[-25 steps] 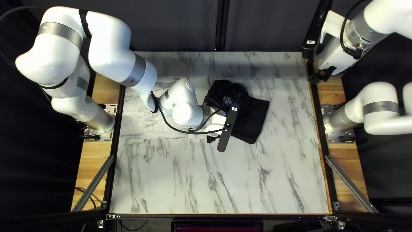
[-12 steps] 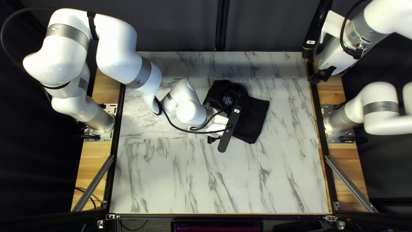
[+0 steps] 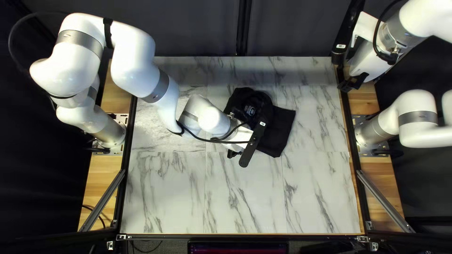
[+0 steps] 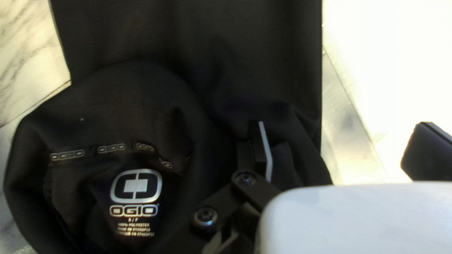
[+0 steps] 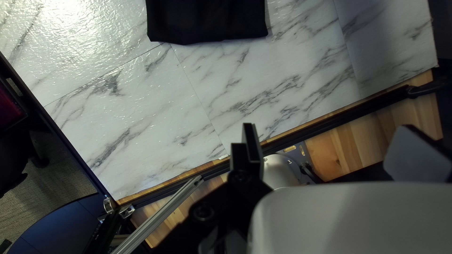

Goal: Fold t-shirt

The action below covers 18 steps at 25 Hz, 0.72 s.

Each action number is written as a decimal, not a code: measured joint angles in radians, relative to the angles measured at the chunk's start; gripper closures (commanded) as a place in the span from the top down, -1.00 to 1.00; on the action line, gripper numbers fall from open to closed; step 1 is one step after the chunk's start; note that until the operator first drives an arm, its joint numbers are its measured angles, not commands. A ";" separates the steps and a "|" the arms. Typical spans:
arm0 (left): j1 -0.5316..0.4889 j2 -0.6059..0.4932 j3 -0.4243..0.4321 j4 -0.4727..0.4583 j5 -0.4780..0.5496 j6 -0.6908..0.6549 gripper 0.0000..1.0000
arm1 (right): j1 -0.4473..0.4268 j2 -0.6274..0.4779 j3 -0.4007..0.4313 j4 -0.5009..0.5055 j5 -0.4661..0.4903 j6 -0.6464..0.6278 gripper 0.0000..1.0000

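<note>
The black t-shirt (image 3: pixel 281 129) lies in a narrow folded shape at the middle of the far half of the table. My left gripper (image 3: pixel 239 137) is low at its near-left side, its fingertips mostly hidden from above. In the left wrist view the left gripper (image 4: pixel 343 151) is open, one finger over or against the shirt (image 4: pixel 188 42), the other beyond its edge above bare table. The collar opening with its inner label lies beside it. My right gripper (image 3: pixel 353 83), raised at the far right corner, appears open in its wrist view (image 5: pixel 333 151), holding nothing; the shirt (image 5: pixel 207 21) lies well ahead.
The marble-patterned table (image 3: pixel 245 202) has bare surface in front of the shirt and to its right. Black rails (image 3: pixel 351 141) run along its side edges. The left forearm (image 3: pixel 141 77) reaches over the far left part, with a loose cable hanging near its wrist.
The left arm has shifted a little rightward, and the bar on its wrist has moved slightly the same way. The shirt and the right arm look unmoved.
</note>
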 measured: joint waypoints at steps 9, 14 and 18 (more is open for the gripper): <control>-0.031 -0.020 0.004 -0.138 0.028 0.141 0.44 | 0.000 0.000 0.000 0.000 0.000 0.000 1.00; -0.030 -0.063 0.008 -0.017 0.056 0.032 1.00 | 0.000 0.000 0.000 0.000 0.000 0.000 1.00; -0.027 -0.107 0.011 0.084 0.094 -0.054 1.00 | 0.000 0.000 0.000 0.000 0.000 0.000 1.00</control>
